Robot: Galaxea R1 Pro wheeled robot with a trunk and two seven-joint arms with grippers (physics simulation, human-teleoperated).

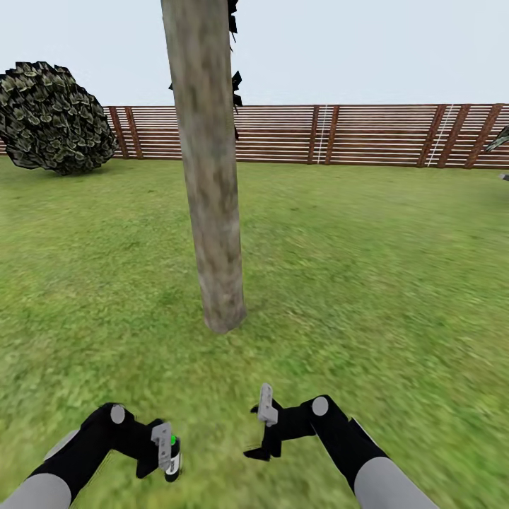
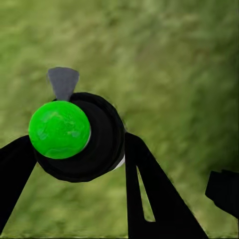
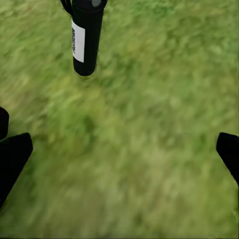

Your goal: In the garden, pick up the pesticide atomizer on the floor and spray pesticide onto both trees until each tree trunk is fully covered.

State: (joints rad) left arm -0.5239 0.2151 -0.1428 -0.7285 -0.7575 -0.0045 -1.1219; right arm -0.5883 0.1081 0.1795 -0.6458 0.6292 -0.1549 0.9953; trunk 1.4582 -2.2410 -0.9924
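While the pesticide atomizer [image 1: 172, 452] sits clamped in my left claw [image 1: 165, 448], its dark round body and green cap [image 2: 59, 129] wedged between my two black fingers [image 2: 149, 194], the pickup part of the job looks done. No white specks of pesticide show anywhere, and the bark of the tree trunk [image 1: 208, 184] looks bare, so by my reckoning the spraying of both trees is all to come. That trunk rises from the lawn [image 1: 367, 268] ahead of both claws, a little nearer my right one, close but out of touch. My left arm hangs low and bent, the can pointing down at the grass. My right claw [image 1: 263, 431] hovers beside it, spread wide and holding nothing. Beyond the trunk run the fence [image 1: 367, 134] and a round bush [image 1: 53, 116].
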